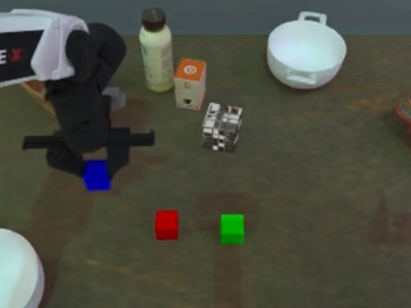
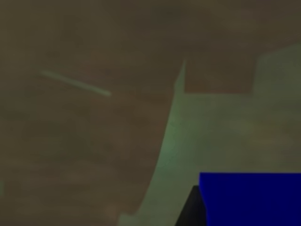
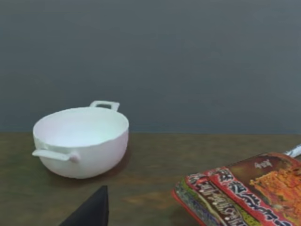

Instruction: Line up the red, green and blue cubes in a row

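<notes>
Dark wood desk [image 1: 308,192] with a grey wall behind. The right wrist view catches a red snack packet [image 3: 244,193] beside the white bowl [image 3: 80,141]; the right arm itself isn't in the top view, so can't tell about its jaws. Left gripper [image 1: 90,168] sits over the blue cube [image 1: 97,175] at the desk's left, jaws apparently pinching it. Red cube [image 1: 167,224] and green cube [image 1: 232,228] sit side by side nearer the front, all three plain and matte.
</notes>
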Tool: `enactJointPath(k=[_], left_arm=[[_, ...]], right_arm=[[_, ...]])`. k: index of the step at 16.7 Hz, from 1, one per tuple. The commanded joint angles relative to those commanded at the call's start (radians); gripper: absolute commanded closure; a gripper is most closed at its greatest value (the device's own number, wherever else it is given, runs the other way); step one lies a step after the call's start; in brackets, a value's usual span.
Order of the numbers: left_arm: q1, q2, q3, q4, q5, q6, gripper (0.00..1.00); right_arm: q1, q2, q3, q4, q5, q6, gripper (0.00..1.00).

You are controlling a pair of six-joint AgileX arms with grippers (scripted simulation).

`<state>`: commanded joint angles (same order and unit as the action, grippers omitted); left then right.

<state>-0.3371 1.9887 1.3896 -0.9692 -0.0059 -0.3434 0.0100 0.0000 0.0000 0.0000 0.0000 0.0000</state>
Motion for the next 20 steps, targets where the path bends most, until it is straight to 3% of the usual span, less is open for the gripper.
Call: enactJointPath(k=[4, 13, 16, 20], left_arm=[[-0.128, 0.129, 0.197, -0.1, -0.002, -0.125, 1.0], [-0.516, 0.472, 0.867, -0.385, -0.005, -0.503, 1.0], [-0.582, 0.52, 0.954, -0.427, -0.006, -0.567, 1.0], [-0.589, 0.525, 0.963, -0.432, -0.007, -0.574, 1.0]], right_arm=[[0.0, 0.0, 0.0, 0.0, 0.0, 0.0, 0.0], [0.0, 0.0, 0.0, 0.0, 0.0, 0.0, 0.0], [0.0, 0.0, 0.0, 0.0, 0.0, 0.0, 0.0], [0.0, 0.0, 0.0, 0.0, 0.0, 0.0, 0.0]])
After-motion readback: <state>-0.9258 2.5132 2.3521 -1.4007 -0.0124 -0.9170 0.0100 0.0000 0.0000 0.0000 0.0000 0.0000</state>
